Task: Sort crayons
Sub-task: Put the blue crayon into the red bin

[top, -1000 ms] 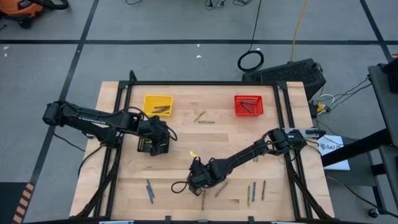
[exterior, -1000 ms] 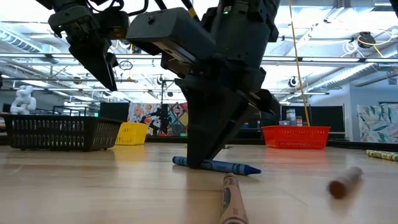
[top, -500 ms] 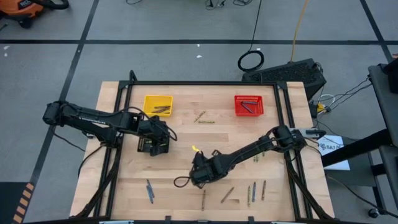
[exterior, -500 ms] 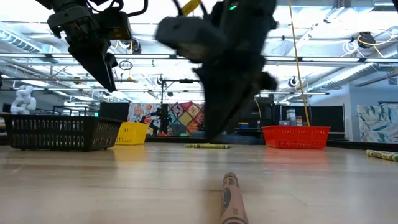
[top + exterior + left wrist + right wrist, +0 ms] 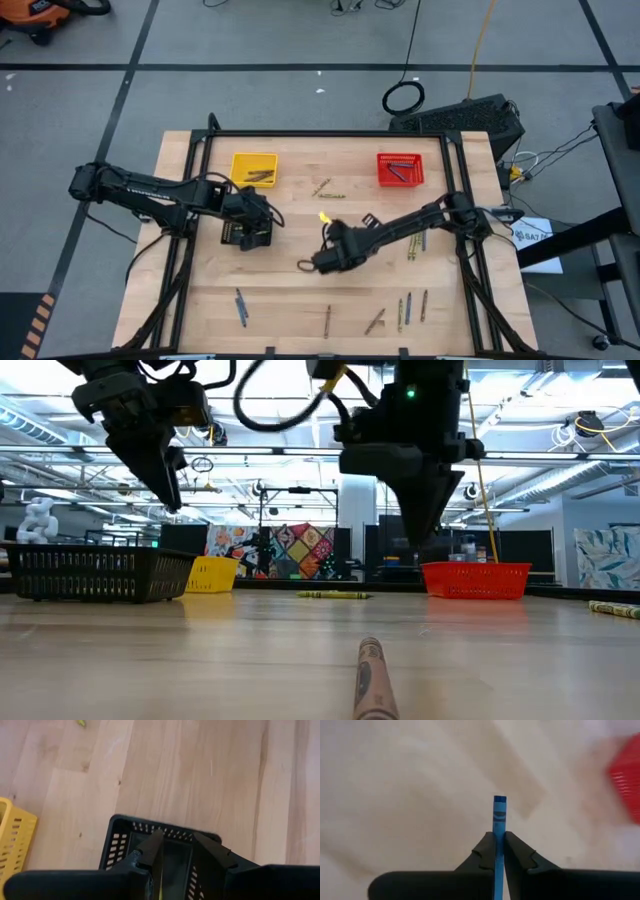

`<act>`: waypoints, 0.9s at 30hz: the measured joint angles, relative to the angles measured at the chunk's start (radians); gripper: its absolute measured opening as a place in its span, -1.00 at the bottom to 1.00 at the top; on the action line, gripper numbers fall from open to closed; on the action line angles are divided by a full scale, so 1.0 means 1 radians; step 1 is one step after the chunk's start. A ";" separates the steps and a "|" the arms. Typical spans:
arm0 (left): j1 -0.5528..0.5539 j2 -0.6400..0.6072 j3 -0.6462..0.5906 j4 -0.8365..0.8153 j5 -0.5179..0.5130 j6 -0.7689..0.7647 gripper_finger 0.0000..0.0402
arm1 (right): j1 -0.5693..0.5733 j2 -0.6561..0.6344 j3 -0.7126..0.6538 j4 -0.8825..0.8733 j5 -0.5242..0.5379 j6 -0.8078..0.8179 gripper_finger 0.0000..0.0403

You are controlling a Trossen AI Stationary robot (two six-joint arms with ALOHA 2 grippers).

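A pale wooden desk (image 5: 300,215) carries loose crayons (image 5: 403,312) well below and behind the right gripper (image 5: 499,851), whose fingers are clamped on a blue crayon (image 5: 499,825) that sticks straight out past its tips, with the red basket (image 5: 626,780) ahead and off to one side. The left gripper (image 5: 176,851) hangs with fingers apart right over the black basket (image 5: 122,832). A crayon looks light, stiff and waxy-slick, and likely to snap under a hard pinch, so a gentle hold across the paper-wrapped middle should suit it best.

left hand (image 5: 250,232) over basket (image 5: 120,845) | right hand (image 5: 499,851) mid-table, holding crayon (image 5: 499,820)
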 joint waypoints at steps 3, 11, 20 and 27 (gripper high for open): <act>0.000 0.000 0.000 -0.021 0.000 0.000 -0.49 | -0.028 -0.017 0.000 -0.060 0.032 -0.010 -1.00; -0.001 0.000 0.000 -0.021 0.000 0.000 -0.49 | -0.124 -0.100 0.000 -0.129 0.064 -0.080 -1.00; -0.001 0.000 0.000 -0.021 0.000 0.000 -0.49 | -0.278 -0.270 -0.079 -0.152 0.101 -0.160 -1.00; -0.001 0.000 0.000 -0.020 0.000 0.000 -0.49 | -0.414 -0.441 -0.291 0.016 0.088 -0.245 -1.00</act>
